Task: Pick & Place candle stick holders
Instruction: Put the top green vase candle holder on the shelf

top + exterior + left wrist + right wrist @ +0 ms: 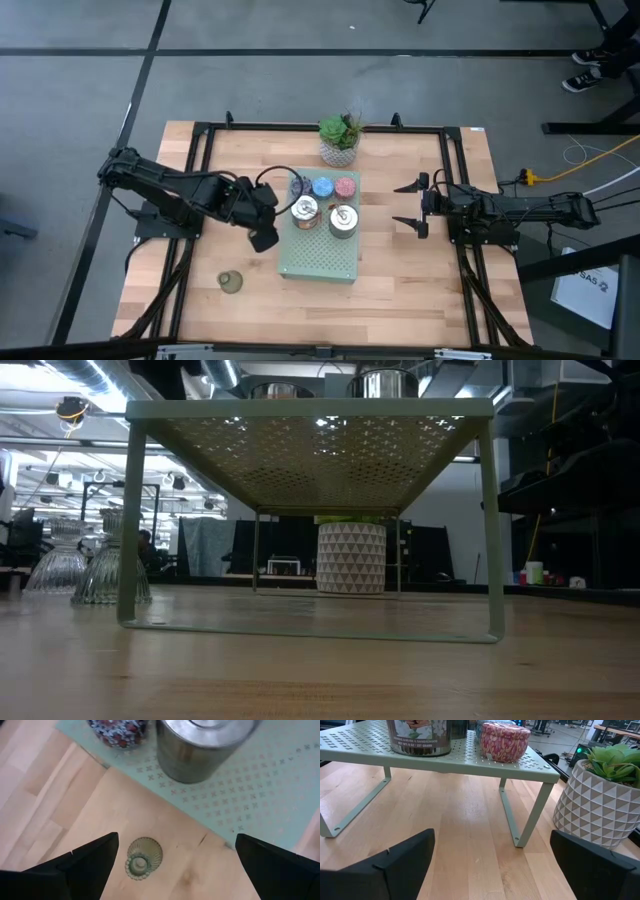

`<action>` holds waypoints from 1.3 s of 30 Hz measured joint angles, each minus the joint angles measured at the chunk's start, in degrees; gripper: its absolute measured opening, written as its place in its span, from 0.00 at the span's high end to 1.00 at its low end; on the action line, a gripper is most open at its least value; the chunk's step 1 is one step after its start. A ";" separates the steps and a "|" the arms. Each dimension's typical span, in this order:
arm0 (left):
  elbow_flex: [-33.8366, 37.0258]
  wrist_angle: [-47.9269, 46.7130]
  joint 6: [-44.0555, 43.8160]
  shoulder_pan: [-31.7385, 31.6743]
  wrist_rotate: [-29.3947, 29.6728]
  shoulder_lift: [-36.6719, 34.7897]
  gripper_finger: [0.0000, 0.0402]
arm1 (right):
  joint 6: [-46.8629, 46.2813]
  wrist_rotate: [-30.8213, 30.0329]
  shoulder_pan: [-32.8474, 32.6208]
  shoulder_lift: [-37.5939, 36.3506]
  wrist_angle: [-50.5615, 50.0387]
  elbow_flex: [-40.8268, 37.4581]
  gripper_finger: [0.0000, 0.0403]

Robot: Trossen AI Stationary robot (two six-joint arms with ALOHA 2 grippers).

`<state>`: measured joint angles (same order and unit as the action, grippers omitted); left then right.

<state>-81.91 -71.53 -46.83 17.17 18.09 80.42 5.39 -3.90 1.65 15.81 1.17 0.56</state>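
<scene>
A pale green perforated shelf point(320, 258) stands mid-table on its legs. On its top stand a purple holder point(297, 185), a blue one point(322, 187), a pink one point(346, 186) and two silver ones point(305, 212) point(342, 220). An olive-green holder point(231, 282) stands on the table near the shelf's near left corner; it also shows in the left wrist view point(143, 858). My left gripper point(268, 216) is open and empty at the shelf's left edge. My right gripper point(400, 205) is open and empty to the right of the shelf.
A green succulent in a white patterned pot point(339, 140) stands behind the shelf's far edge. In the low view, two ribbed glass holders point(100, 570) point(55, 565) stand at the left. A black frame point(200, 150) borders the table.
</scene>
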 joint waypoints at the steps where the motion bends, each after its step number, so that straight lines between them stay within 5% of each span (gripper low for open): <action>1: 0.00 0.03 0.53 0.11 -0.23 0.01 0.00 | 0.00 0.00 0.01 0.02 0.00 -0.01 0.01; 29: 0.00 1.30 -1.61 0.63 1.92 0.52 0.00 | 0.00 0.00 0.00 0.02 0.00 0.00 0.01; 39: 0.00 -4.50 -2.41 6.39 4.36 0.50 0.00 | 0.00 0.00 0.00 0.02 0.01 -0.01 0.01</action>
<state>-81.91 -76.03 -49.24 23.56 22.45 80.93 5.39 -3.90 1.64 15.83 1.18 0.56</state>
